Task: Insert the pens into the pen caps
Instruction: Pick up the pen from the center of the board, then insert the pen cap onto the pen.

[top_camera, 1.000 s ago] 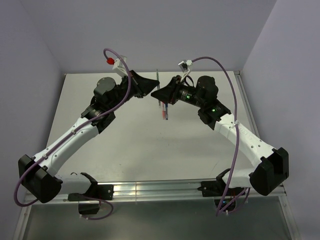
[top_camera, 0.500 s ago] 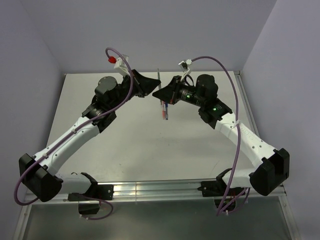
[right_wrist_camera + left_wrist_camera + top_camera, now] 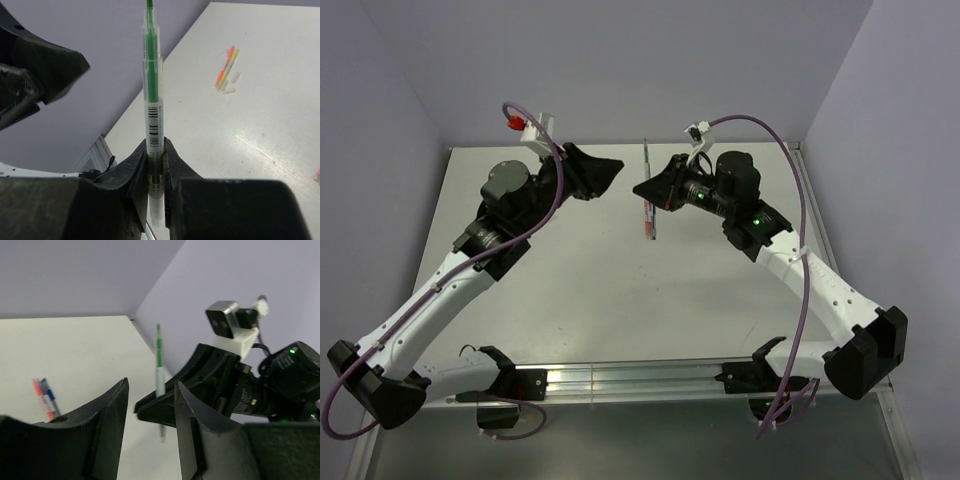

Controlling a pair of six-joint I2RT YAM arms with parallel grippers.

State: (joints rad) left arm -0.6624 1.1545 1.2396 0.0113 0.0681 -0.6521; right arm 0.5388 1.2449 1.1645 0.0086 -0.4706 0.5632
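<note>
Green pen (image 3: 152, 110) between the right fingers (image 3: 134, 172)

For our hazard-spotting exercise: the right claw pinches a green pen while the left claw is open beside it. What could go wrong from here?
1. The right claw grips the green pen near one end; a push on the long free part might tilt it.
2. The left claw, open and empty, is close; approaching off-line could knock the pen.
3. If dropped, it may scatter the loose pens on the table.
</note>
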